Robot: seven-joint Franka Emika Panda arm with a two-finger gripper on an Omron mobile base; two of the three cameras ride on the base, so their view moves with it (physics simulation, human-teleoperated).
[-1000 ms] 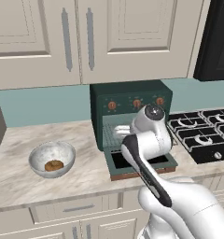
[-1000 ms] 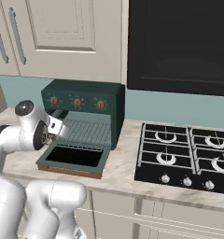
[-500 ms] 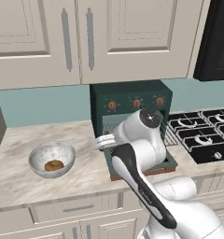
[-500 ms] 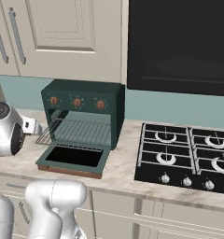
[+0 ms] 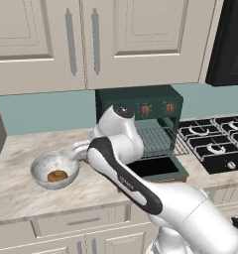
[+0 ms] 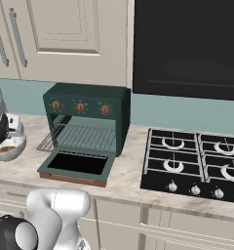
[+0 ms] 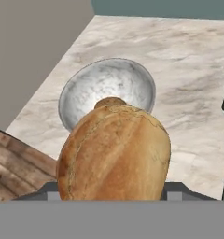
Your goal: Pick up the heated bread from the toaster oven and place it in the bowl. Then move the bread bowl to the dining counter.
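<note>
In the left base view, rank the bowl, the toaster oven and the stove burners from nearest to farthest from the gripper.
1. The bowl, at the gripper, on the counter's left.
2. The toaster oven, behind the arm, mid-counter, its door dropped open.
3. The stove burners, far right.

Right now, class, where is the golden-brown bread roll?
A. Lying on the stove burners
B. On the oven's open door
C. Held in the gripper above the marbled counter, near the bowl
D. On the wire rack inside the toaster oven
C: the hand view shows the bread roll held in the gripper, with the bowl just beyond it on the counter; the toaster oven rack is bare.
</note>
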